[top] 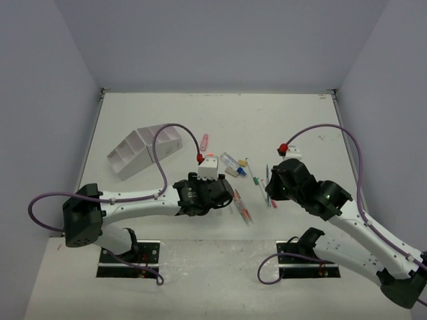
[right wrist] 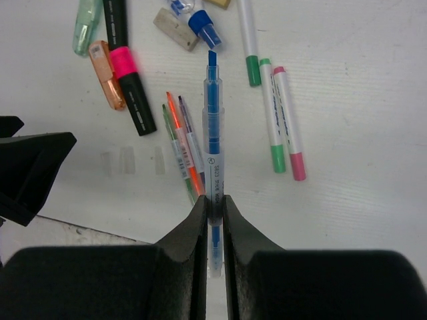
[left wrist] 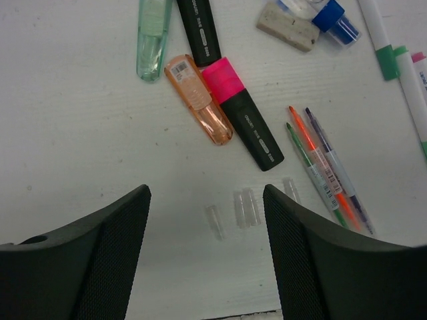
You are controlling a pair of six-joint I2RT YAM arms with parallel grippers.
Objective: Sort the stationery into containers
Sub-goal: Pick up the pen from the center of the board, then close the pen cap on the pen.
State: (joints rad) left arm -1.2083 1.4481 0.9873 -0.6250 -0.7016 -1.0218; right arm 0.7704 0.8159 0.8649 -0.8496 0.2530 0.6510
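"The right gripper (right wrist: 215,205) has its jaws pinched almost together on the blue pen (right wrist: 212,127). It's holding near the tail end, so most of the barrel pokes out ahead. The pen is clear of the table (right wrist: 360,100)."

"Will that grip keep it?"

"Probably. It looks light and stiff, just thin plastic. But the barrel is smooth and round, so I'd expect it to swivel or slip between the 2 pads. A hold nearer the middle would balance better."

"And the left gripper (left wrist: 205,200)?"

"Jaws wide, nothing in them, hanging over the little clear pieces (left wrist: 247,208). Those look like the awkward ones: tiny, see-through and likely slick. They'd skid away unless the fingers close squarely across the short side."

"The rest?"

"The pink highlighter (left wrist: 243,113) and the orange highlighter (left wrist: 200,100) lie touching, side by side. They're chunky and rigid, so they'd be easy to take across the body. Just beside them, 3 thin pens (left wrist: 327,170) are bunched together, and pinching 1 would probably drag its neighbours. The white trays (top: 133,143) sit well apart, off to the far left of the pile. I can't make out what's in their compartments."
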